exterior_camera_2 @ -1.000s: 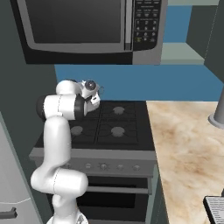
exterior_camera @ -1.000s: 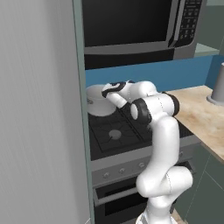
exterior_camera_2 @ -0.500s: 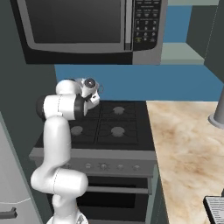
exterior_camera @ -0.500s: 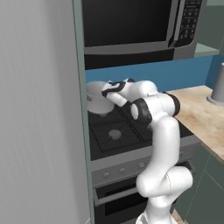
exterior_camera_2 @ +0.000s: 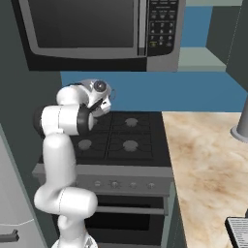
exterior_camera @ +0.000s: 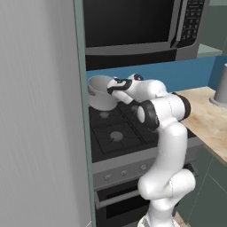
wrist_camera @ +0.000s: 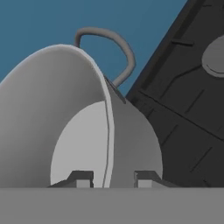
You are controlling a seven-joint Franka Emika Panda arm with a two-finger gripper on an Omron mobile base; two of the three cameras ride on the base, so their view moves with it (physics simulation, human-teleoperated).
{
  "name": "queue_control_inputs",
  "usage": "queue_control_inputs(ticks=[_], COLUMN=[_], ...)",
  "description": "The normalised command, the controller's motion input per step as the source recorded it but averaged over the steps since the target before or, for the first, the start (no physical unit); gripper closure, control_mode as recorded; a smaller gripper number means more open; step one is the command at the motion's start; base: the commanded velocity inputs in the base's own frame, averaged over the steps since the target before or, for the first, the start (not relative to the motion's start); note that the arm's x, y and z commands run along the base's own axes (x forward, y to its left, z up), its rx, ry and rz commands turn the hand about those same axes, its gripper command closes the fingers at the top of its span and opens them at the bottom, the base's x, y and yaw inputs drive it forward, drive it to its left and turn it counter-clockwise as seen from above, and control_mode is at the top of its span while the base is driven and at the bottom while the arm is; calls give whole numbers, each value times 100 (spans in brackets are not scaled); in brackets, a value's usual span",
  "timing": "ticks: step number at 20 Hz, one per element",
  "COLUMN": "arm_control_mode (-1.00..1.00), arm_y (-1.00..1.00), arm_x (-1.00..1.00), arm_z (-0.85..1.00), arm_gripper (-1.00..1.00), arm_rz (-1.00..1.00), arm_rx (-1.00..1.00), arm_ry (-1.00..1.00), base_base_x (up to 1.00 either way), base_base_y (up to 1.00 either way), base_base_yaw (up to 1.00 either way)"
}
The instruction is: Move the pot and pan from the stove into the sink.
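The silver-grey pot (exterior_camera: 100, 94) is held up above the back left of the black stove (exterior_camera: 128, 129), close to the blue wall. My gripper (exterior_camera: 114, 88) reaches it from the right and is shut on its rim. In the hand view the pot (wrist_camera: 65, 87) is seen from close up, with its thin wall between my two fingertips (wrist_camera: 83, 177) and a loop handle (wrist_camera: 122, 48) at the far side. From the right base view my arm covers most of the pot (exterior_camera_2: 107, 93). The pan and the sink are out of view.
A microwave (exterior_camera: 133, 22) hangs low over the stove. A tall grey cabinet side (exterior_camera: 40, 111) closes off the left. The beige counter (exterior_camera_2: 208, 160) runs to the right and carries a grey container (exterior_camera_2: 242, 126).
The jaws have closed from wide open onto the pot's rim. The arm has lifted the pot off the stove.
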Motion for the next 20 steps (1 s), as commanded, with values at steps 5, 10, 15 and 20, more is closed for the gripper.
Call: queue_control_inputs(ticks=[5,10,15,20], arm_control_mode=[-100,-100,-100,-100], arm_y=[-24,-20,-18,-20], arm_x=[-62,-68,-67,-71], arm_z=[42,33,37,38], arm_gripper=[100,100,100,100], arm_rz=[0,0,0,0], arm_rx=[-2,-7,-7,-6], arm_ry=[6,12,14,13], base_base_x=[0,0,0,0], base_base_y=[0,0,0,0], base_base_yaw=[0,0,0,0])
